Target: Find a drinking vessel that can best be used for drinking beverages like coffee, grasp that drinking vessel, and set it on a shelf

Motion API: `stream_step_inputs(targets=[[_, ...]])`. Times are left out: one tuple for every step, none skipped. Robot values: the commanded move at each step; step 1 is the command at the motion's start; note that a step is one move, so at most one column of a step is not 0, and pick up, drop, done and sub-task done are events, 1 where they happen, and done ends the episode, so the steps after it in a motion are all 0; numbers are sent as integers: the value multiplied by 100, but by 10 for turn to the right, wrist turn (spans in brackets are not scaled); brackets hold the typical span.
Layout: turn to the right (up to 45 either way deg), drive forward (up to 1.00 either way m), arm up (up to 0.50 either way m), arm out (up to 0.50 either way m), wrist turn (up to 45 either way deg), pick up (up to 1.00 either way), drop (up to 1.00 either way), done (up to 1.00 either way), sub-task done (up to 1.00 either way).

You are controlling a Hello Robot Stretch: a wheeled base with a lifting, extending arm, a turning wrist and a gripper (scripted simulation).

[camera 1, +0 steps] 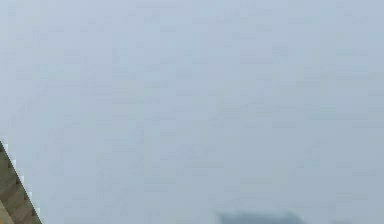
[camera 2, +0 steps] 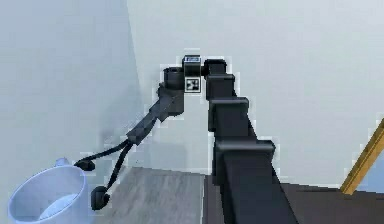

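In the arm side view a pale blue-white mug [camera 2: 48, 196] hangs at the lower left, its open mouth tilted toward the camera. It sits at the far end of my gripper [camera 2: 92, 178], whose thin dark fingers [camera 2: 118, 150] reach down to it, and it looks clear of the floor, so the gripper holds the mug. The dark arm [camera 2: 240, 150] rises from the bottom edge to the white marker squares [camera 2: 190, 78].
Pale blue walls meet in a corner [camera 2: 130, 60] behind the gripper, with grey floor [camera 2: 165, 195] below. A slanted wooden edge [camera 2: 365, 160] stands at the arm side view's right. The forward view faces a plain pale wall [camera 1: 200, 100] close up, with a wooden strip [camera 1: 14, 195] at bottom left.
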Motion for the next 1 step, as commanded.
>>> stream_step_inputs(targets=[[0, 0, 0, 0, 450, 0, 0, 0, 0]])
